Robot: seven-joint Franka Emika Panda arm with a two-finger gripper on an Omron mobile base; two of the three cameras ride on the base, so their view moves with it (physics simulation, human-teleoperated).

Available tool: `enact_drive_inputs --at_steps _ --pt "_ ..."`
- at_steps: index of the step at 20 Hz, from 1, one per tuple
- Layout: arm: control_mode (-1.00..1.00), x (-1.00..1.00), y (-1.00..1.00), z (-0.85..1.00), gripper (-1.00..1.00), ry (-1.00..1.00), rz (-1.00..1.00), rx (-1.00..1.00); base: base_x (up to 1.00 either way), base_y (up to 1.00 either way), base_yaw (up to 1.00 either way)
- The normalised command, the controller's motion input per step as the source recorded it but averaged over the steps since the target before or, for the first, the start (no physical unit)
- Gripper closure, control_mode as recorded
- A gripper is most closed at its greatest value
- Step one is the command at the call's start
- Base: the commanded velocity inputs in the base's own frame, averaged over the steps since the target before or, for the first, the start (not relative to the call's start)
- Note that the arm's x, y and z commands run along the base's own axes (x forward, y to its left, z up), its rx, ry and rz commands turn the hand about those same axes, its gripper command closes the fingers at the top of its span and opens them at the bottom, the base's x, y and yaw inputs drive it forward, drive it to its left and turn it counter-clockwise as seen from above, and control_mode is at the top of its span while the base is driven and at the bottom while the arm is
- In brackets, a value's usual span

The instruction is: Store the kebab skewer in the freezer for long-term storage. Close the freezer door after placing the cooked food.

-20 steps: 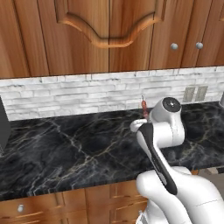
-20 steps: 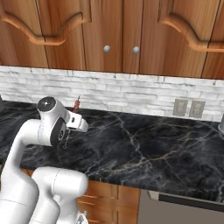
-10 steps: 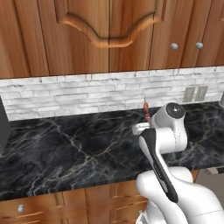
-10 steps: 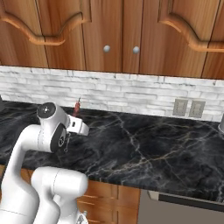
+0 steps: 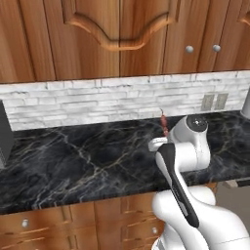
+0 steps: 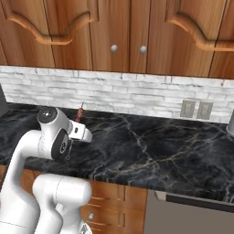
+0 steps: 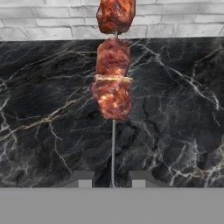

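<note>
My gripper point(image 7: 112, 179) is shut on the bare lower end of the kebab skewer point(image 7: 113, 78), a thin stick with red-brown meat chunks on its upper part. The skewer point(image 5: 163, 122) stands nearly upright just above the black marble counter point(image 5: 83, 161), close to the white brick backsplash. From the other side, the skewer point(image 6: 81, 112) rises behind my white wrist. The freezer and the freezer door are out of view.
Wooden wall cabinets point(image 5: 117, 34) hang over the counter, with drawers point(image 5: 44, 222) below it. A double outlet point(image 6: 196, 109) is set in the backsplash at the right. A dark grey panel point(image 5: 5, 136) stands at the counter's left end. A grey appliance front point(image 6: 192, 215) sits lower right.
My wrist has shifted slightly to the right in the left base view. The skewer stays gripped and has hardly moved.
</note>
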Motion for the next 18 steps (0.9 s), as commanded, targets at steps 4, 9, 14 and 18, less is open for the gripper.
enact_drive_inputs --at_steps 4,9,14,18 --pt "1.0 0.0 0.0 0.0 1.0 0.0 0.0 0.0 -0.52 0.13 0.06" --pt "1.0 0.0 0.0 0.0 1.0 0.0 0.0 0.0 -0.48 0.45 0.37" --pt "1.0 0.0 0.0 0.0 1.0 0.0 0.0 0.0 -0.21 0.74 0.54" --pt "1.0 0.0 0.0 0.0 1.0 0.0 0.0 0.0 -0.01 0.96 0.61"
